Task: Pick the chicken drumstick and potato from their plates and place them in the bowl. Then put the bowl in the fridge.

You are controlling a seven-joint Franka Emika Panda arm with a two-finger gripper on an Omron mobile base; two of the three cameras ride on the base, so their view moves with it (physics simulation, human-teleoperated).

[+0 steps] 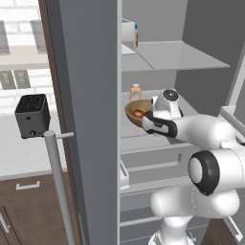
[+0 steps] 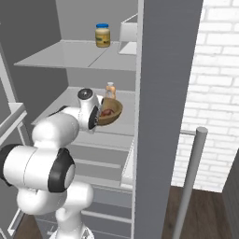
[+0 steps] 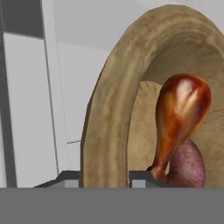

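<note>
My gripper (image 3: 105, 177) is shut on the rim of the tan wooden bowl (image 3: 105, 118), one fingertip on each side of the wall. The chicken drumstick (image 3: 180, 109) lies in the bowl with its bone end towards the hand. The reddish potato (image 3: 190, 167) sits under it. In the base views the bowl (image 1: 133, 111) (image 2: 113, 112) is held tilted inside the open fridge (image 1: 88, 95), over its middle shelf (image 2: 70, 105), with the gripper (image 1: 146, 117) (image 2: 99, 116) at its near edge. The plates are out of view.
A small bottle (image 1: 136, 91) (image 2: 110, 88) stands on the shelf just behind the bowl. On the upper shelf (image 2: 74, 56) is a yellow jar (image 2: 102, 35). The fridge door's bar handle (image 1: 60, 182) and a toaster (image 1: 32, 115) on the counter are to the left.
</note>
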